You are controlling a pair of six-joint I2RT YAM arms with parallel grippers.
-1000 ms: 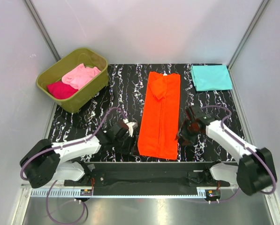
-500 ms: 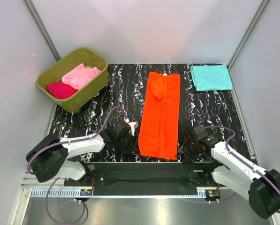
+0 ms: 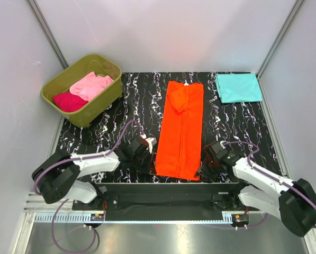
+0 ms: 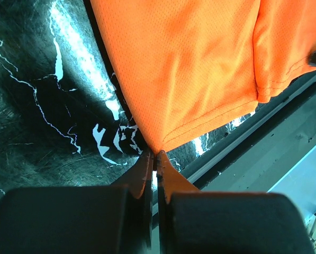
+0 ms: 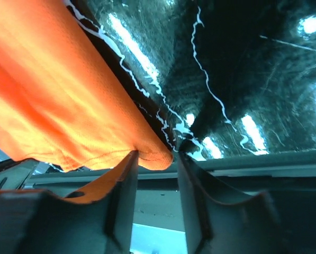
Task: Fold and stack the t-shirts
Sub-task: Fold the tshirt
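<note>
Base surface: black marbled table [image 3: 120, 106].
Reference for all positions: orange t-shirt [image 3: 181, 129], laid flat as a long narrow strip with its sides folded in.
Far left of the orange t-shirt: olive tub [image 3: 97, 112], holding pink t-shirt [image 3: 91, 84] and magenta t-shirt [image 3: 69, 101].
Far right of it: teal t-shirt [image 3: 238, 87], folded flat.
At its near left corner: left gripper [image 4: 155, 154], pinched tight on the hem corner.
At its near right corner: right gripper [image 5: 156, 154], fingers a narrow gap apart, straddling the hem corner, not yet clamped.

Step in hand, by judgement: taking both near corners for the lengthwise fold.
Next: close the right fingers fully and confirm the cloth is caught. Then lift both corners together, carry toward the far hem, and keep the edges level. Expect sag in the limp cloth between the grips.
</note>
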